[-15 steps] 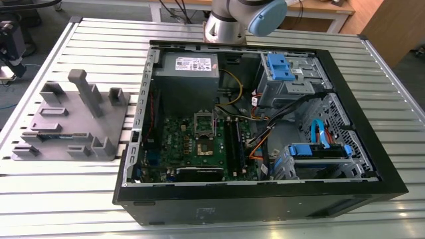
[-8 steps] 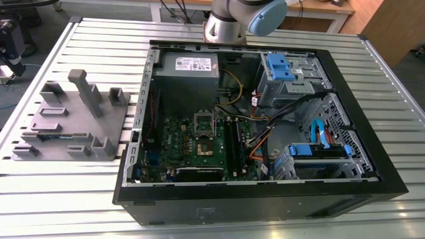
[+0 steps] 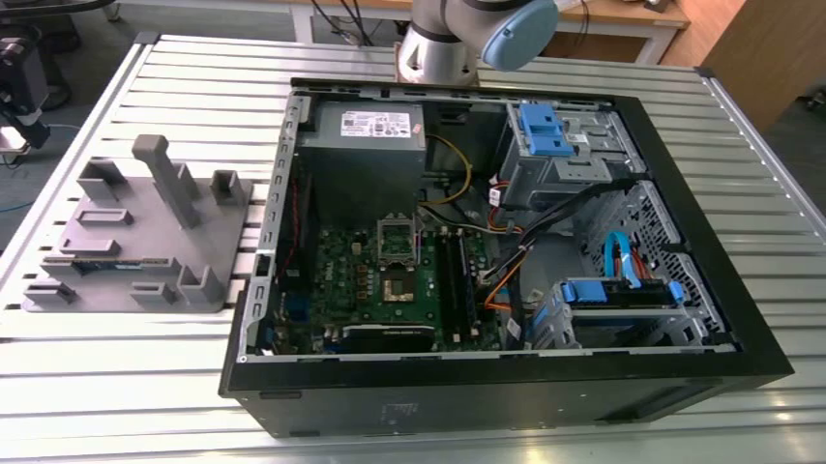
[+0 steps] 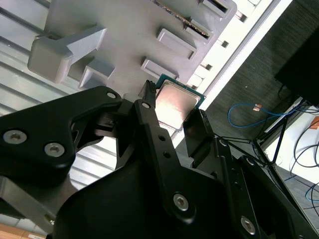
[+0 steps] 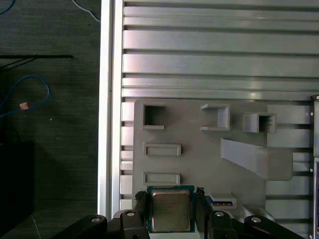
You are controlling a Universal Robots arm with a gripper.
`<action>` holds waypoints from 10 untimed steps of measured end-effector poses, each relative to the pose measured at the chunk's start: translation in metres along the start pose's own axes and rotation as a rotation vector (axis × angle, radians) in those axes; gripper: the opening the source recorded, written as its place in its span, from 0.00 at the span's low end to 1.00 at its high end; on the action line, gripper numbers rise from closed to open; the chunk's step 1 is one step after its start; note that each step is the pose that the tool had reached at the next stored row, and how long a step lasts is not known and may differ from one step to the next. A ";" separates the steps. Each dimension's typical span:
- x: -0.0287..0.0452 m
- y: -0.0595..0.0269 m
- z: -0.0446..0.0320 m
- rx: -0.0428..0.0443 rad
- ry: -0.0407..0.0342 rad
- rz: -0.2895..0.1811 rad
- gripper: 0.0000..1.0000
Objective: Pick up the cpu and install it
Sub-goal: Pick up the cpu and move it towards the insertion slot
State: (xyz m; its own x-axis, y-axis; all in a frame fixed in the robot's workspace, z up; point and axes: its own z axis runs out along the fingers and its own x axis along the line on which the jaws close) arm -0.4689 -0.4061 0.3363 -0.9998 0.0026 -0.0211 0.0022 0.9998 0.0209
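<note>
Gripper (image 5: 171, 201) is pinching the cpu (image 5: 171, 213) in both wrist views: the two black fingers (image 5: 141, 206) sit against opposite edges of the chip, with its shiny metal top facing the first wrist camera and its green rim showing around it. In the second wrist view the cpu (image 4: 175, 105) shows between the same two fingertips, just over the edge of the grey fixture plate (image 5: 199, 164). Whether the chip is lifted clear of the plate or resting on it I can't quite tell from these angles. The plate lies on the slatted table (image 5: 219, 55) and carries raised blocks and pockets. A memory stick (image 5: 222, 202) stands in one slot just beside the gripper. A blue cable (image 5: 31, 93) loops on the dark floor past the table's edge. In the exterior view the fixture plate (image 3: 222, 242) is at 9 o'clock from the open computer case (image 3: 516, 391) (that is, on the exterior view's left). Inside the case, the green motherboard (image 3: 346, 290) fills the 7 o'clock part, with a silver frame (image 3: 398, 235) near the case's middle. The power supply (image 3: 368, 130) is at 11 o'clock. The arm (image 3: 452, 39) rises at 12 o'clock behind the case. The cpu is well apart from the motherboard.
</note>
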 end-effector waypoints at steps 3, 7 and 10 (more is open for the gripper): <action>-0.0010 0.0000 -0.0001 0.0000 0.0002 0.000 0.47; -0.0053 0.0000 0.0000 0.0001 0.0002 0.000 0.47; -0.0106 0.0000 0.0003 -0.0001 -0.0001 0.000 0.47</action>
State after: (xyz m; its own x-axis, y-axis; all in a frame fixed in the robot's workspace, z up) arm -0.4583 -0.4061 0.3362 -0.9998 0.0026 -0.0212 0.0021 0.9998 0.0210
